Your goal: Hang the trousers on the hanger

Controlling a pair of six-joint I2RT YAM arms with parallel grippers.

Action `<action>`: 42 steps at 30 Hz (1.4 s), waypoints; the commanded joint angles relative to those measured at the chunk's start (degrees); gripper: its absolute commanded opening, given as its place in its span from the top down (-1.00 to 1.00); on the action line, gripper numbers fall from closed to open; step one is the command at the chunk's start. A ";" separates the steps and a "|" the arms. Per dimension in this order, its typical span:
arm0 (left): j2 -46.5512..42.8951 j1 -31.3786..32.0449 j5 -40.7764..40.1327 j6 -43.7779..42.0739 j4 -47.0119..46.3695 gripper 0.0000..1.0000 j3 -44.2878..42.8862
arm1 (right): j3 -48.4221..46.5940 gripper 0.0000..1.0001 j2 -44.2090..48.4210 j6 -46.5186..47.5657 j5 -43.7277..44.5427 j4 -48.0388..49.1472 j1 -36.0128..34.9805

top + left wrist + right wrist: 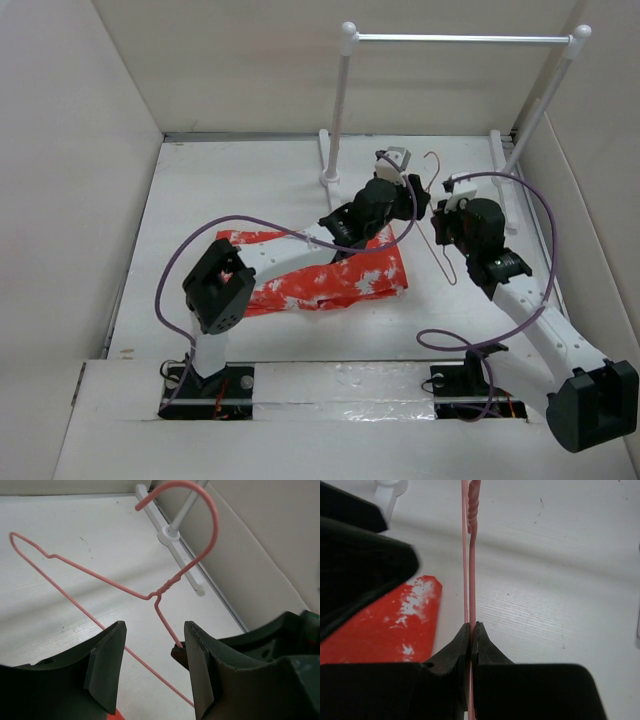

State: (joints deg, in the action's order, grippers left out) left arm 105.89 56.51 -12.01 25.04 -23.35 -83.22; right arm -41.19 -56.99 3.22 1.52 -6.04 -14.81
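Note:
The trousers (330, 280) lie flat on the table in front of the left arm; a corner shows in the right wrist view (385, 630). The hanger (441, 240) is a thin pink wire standing on edge between the two grippers, hook towards the back. My right gripper (471, 630) is shut on the hanger (472, 555) wire just below its twisted neck. My left gripper (155, 665) is open, its fingers either side of the hanger (165, 586) shoulder wire without touching it. In the top view the left gripper (418, 200) is just left of the right gripper (440, 228).
A white rail (460, 38) on two posts stands at the back, one foot near the middle of the table's back, the other by the right wall. White walls close in the left, back and right. The left arm reaches over the trousers' far edge.

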 commanded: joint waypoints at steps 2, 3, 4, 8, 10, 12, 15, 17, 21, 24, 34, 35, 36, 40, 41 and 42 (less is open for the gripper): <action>3.18 0.00 -0.12 0.01 2.52 0.04 -6.76 | 1.02 1.00 2.58 -0.94 -1.08 2.96 -1.54; 4.49 0.00 0.14 0.19 2.70 0.04 -7.56 | 1.28 1.00 2.85 -1.20 -1.08 3.23 -2.15; 4.85 0.00 0.49 0.19 2.44 0.04 -8.09 | 1.55 1.00 2.94 -1.29 -1.08 3.49 -2.68; 6.08 0.00 -0.20 0.01 2.09 0.05 -10.03 | 1.73 1.00 3.20 -1.29 -1.08 2.44 -2.68; 6.44 0.00 -0.91 0.19 1.39 0.08 -10.29 | 1.99 1.00 3.20 -1.29 -1.08 2.18 -2.68; 7.23 0.00 -1.26 -0.08 1.47 0.10 -11.52 | 2.43 1.00 3.29 -1.29 -1.08 2.18 -2.68; 8.02 0.00 -1.87 -0.43 2.17 0.22 -13.11 | 3.04 1.00 3.38 -1.29 -1.08 2.00 -3.21; 8.28 0.00 -2.49 -0.78 2.35 0.25 -13.46 | 3.31 1.00 3.90 -1.29 -0.90 1.65 -3.21; 10.56 0.00 -2.76 -1.04 3.93 0.28 -16.61 | 4.10 1.00 4.70 -1.47 -0.38 2.09 -3.74; 11.18 0.00 -2.40 -1.13 4.81 0.35 -17.24 | 4.01 1.00 5.40 -1.47 0.41 1.47 -4.26; 10.04 0.00 -3.46 -1.04 4.55 1.00 -15.13 | 3.57 1.00 6.19 -2.17 2.43 1.92 -4.26; 9.69 0.00 -3.46 -0.96 4.37 1.00 -14.87 | 3.49 1.00 6.28 -2.08 2.78 1.39 -4.26; 8.99 0.00 -3.11 -0.78 4.02 1.00 -13.91 | 3.31 0.92 6.45 -1.99 2.87 1.12 -4.79; 5.39 -0.52 -1.44 2.37 -2.63 1.00 -6.80 | 2.70 0.17 7.94 -1.91 2.27 -2.29 -4.79; 3.56 -1.05 -0.22 3.34 -6.23 1.00 -2.43 | 2.61 -0.08 9.08 -1.82 1.65 -3.87 -4.79; 2.67 -1.05 0.49 4.40 -6.26 1.00 -0.21 | 2.61 -0.15 9.70 -1.82 1.65 -3.89 -4.79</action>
State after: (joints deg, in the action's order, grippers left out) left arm 115.39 56.10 -13.80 25.41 -22.33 -89.14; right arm -37.30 -49.98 1.28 3.46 -8.10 -19.03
